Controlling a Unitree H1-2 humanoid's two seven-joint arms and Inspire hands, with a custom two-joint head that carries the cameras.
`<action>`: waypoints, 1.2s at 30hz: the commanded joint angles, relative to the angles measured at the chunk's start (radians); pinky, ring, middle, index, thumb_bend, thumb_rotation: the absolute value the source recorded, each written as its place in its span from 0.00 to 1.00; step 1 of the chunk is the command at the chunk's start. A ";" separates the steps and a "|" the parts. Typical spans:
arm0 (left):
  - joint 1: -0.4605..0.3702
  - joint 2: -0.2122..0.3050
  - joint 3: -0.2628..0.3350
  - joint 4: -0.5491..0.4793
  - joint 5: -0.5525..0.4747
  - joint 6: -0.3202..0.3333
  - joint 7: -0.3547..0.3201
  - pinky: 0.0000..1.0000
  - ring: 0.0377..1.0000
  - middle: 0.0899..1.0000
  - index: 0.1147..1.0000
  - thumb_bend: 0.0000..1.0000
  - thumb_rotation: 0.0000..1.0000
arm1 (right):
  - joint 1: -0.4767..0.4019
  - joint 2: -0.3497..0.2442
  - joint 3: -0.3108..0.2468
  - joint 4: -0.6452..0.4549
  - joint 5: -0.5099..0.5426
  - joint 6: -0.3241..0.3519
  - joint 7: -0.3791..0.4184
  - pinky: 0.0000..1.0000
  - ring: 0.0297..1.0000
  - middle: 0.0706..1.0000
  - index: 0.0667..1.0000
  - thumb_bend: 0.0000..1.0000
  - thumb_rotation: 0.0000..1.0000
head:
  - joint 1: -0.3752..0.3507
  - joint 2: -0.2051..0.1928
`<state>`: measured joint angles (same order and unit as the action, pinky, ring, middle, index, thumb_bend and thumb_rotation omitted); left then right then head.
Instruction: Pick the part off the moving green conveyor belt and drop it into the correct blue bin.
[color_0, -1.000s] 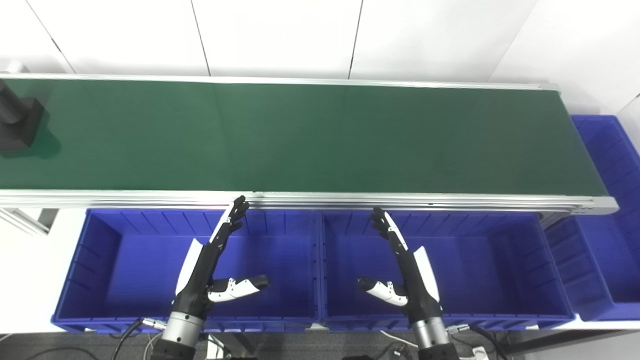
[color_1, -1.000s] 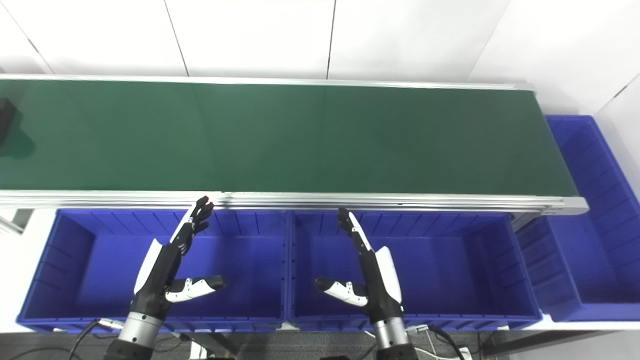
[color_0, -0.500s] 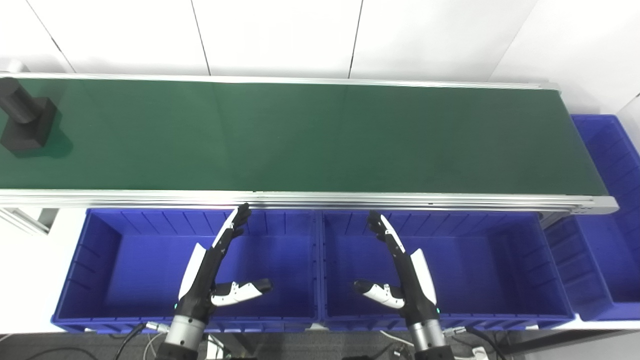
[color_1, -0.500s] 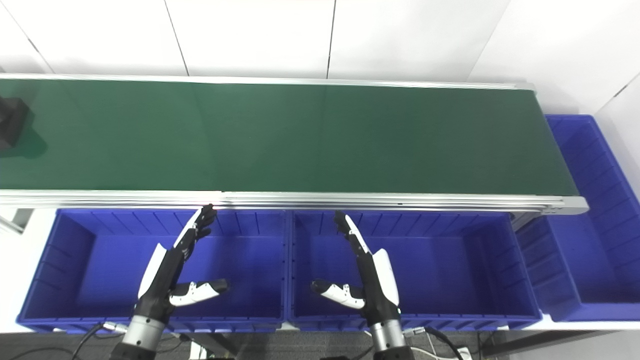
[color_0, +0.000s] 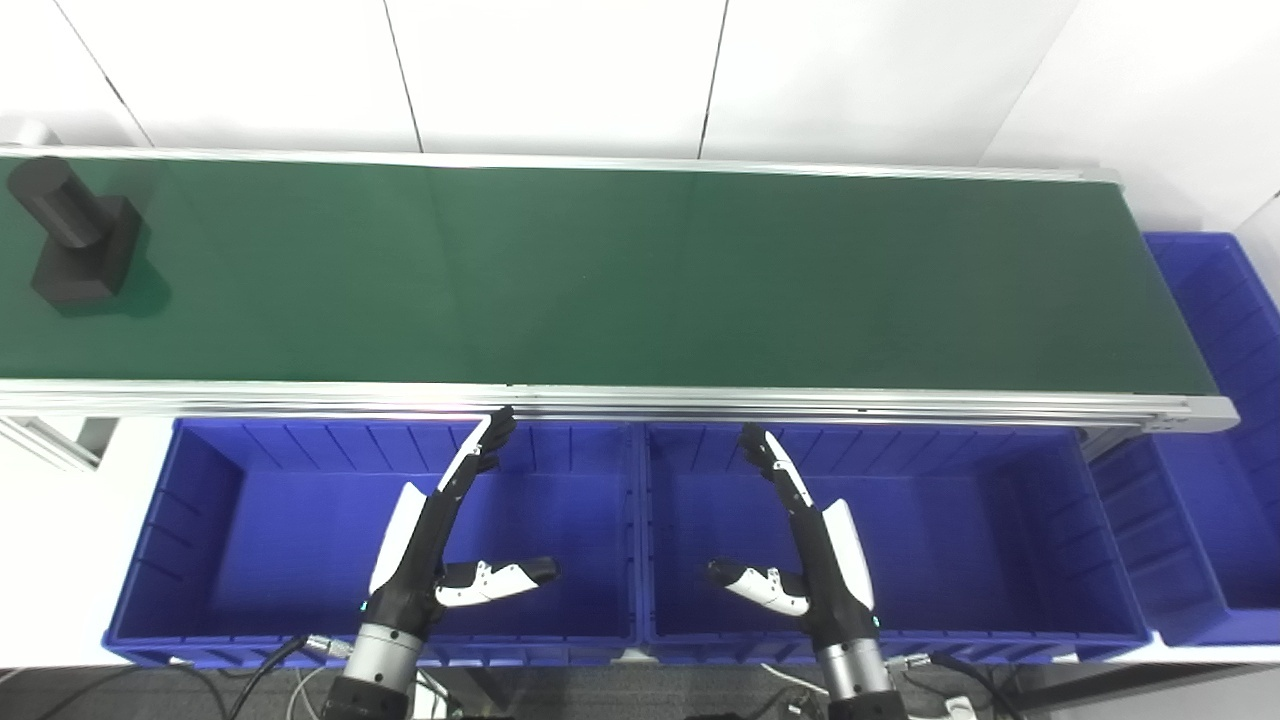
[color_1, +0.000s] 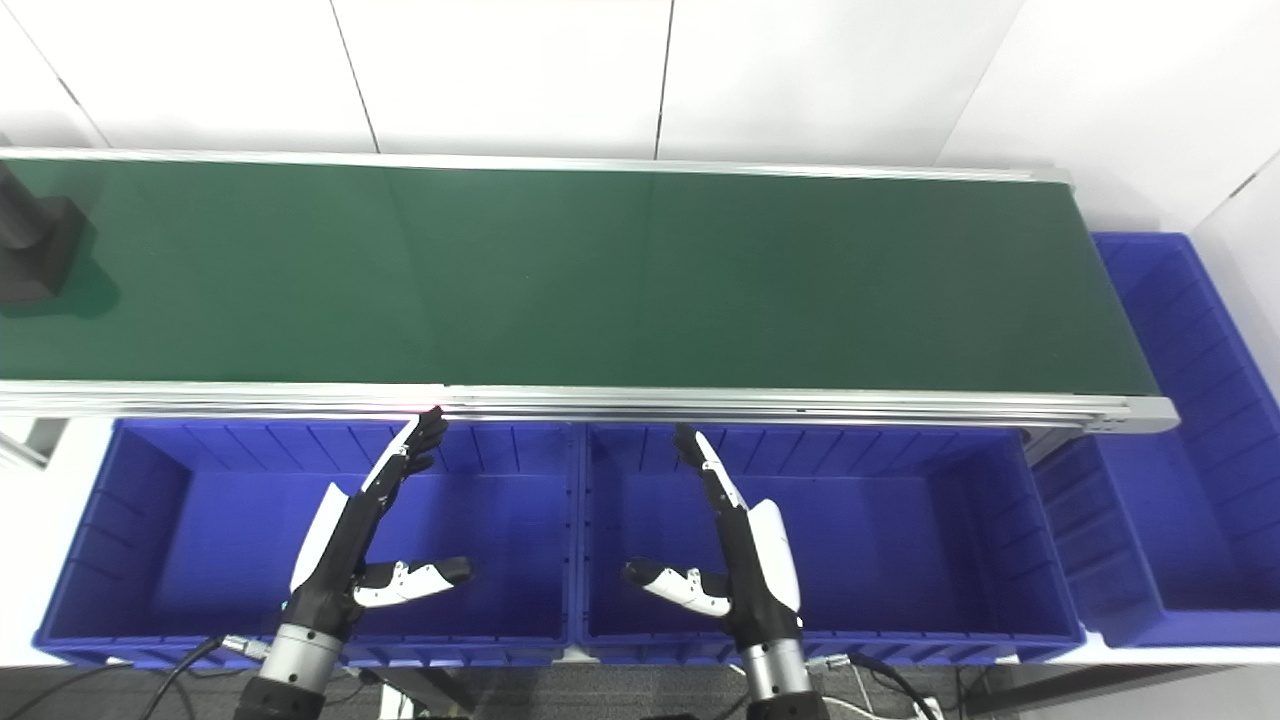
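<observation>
A black part (color_0: 78, 240), a cylinder on a square block, rides at the far left end of the green belt (color_0: 640, 280); the right eye view cuts the part (color_1: 30, 255) at its left edge. My left hand (color_0: 440, 540) hovers open over the left blue bin (color_0: 200, 540), fingers straight toward the belt, thumb out to the right. Over the middle blue bin (color_0: 1000, 540) my right hand (color_0: 805, 545) mirrors it, open, thumb pointing left. Both hands hold nothing and are far from the part.
A third blue bin (color_0: 1215, 440) sits past the belt's right end. The belt's aluminium rail (color_0: 640, 402) runs just beyond my fingertips. White wall panels stand behind. Cables trail beneath the bins by my forearms.
The black part has ridden rightward along the belt, further into view. My left hand has shifted slightly right; the right hand has barely moved. Both stayed open.
</observation>
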<state>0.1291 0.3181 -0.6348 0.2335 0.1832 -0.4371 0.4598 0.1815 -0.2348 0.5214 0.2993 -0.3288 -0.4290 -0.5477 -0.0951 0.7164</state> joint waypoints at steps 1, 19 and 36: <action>-0.016 0.017 -0.009 -0.013 -0.001 -0.033 0.028 0.87 0.91 0.92 0.93 0.97 0.65 | -0.014 -0.006 0.006 -0.011 -0.004 -0.041 -0.030 0.87 0.88 0.90 0.94 0.94 0.83 | 0.001 0.001; -0.021 0.035 -0.044 -0.007 -0.004 -0.033 0.057 0.87 0.91 0.92 0.93 0.95 0.64 | -0.027 -0.022 0.050 0.004 0.002 -0.041 -0.083 0.87 0.88 0.89 0.94 0.94 0.83 | 0.008 -0.012; -0.017 0.063 -0.065 -0.020 -0.001 -0.033 0.081 0.88 0.91 0.92 0.92 0.93 0.66 | -0.023 -0.018 0.079 -0.013 -0.003 -0.041 -0.121 0.84 0.86 0.88 0.93 0.94 0.81 | 0.023 -0.013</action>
<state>0.1243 0.3724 -0.6984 0.2362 0.1835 -0.4371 0.5233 0.1643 -0.2521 0.5955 0.3136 -0.3261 -0.4291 -0.6392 -0.0721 0.7026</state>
